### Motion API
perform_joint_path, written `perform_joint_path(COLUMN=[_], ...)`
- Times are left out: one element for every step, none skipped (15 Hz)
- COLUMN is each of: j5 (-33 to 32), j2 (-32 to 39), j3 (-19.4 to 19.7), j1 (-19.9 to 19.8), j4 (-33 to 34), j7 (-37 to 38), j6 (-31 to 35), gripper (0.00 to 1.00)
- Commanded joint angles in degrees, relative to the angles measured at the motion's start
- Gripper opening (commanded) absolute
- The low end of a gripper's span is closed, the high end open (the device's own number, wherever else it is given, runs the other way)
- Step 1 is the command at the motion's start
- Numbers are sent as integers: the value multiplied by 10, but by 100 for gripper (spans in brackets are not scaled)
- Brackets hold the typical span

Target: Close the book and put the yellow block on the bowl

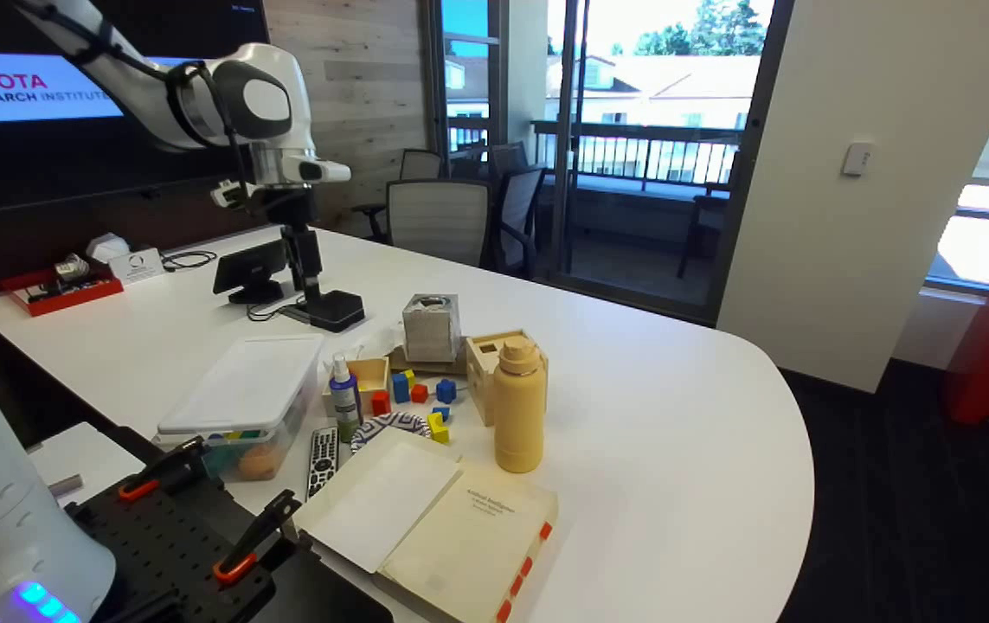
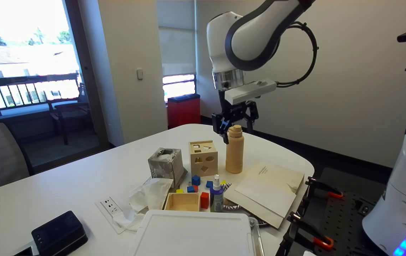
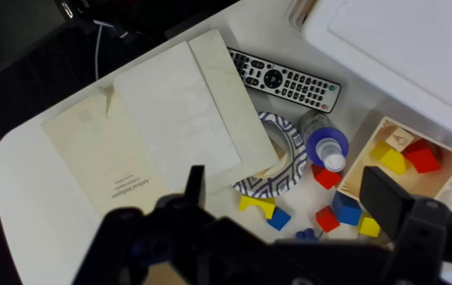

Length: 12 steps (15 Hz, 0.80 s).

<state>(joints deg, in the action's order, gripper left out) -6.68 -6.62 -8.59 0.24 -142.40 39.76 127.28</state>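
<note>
The book (image 1: 468, 536) lies open at the table's edge, its cream pages up and a loose white sheet on one half; it also shows in both other views (image 2: 277, 177) (image 3: 131, 154). Its corner overlaps the patterned bowl (image 3: 271, 186), whose inside is partly hidden. A small yellow cube (image 3: 369, 227) sits beside a blue block, partly behind a finger in the wrist view. A yellow arch block (image 3: 259, 204) touches the bowl's rim, and another yellow block (image 3: 394, 158) lies in the wooden box. My gripper (image 2: 238, 135) is open and empty, high above the table; its fingers (image 3: 291, 190) frame the blocks.
A tan bottle (image 1: 518, 415) stands by the book, beside a wooden shape box (image 2: 203, 160) and a tissue box (image 2: 167, 163). A spray bottle (image 3: 326, 146), remote (image 3: 285, 81), small wooden box (image 2: 182, 202), red and blue blocks and a lidded bin (image 2: 195, 231) crowd the bowl.
</note>
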Motion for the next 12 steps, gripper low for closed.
perform_joint_path(j5=[-60,-78,-89,-105,-113,-116,-126,-135,-137,-143,-147,-152], j2=[68,93,117,141,168,188,210,229,248,263,282,299], j3=[15,24,34,45,57,68,79,89,96,103,108,115], j1=[-4,-3,0,1,2,4,5,8,8,8,9,13], j4=[0,3,7,11,16,19,21,24,25,25,29,31], j7=[97,116,108,116,108,97,86,81,50,22,-12,-42], j6=[19,20,22,23,23,26,36,44,63,84,102,122], gripper=[100,100,100,100,100,100,100,100,100,100,100,100])
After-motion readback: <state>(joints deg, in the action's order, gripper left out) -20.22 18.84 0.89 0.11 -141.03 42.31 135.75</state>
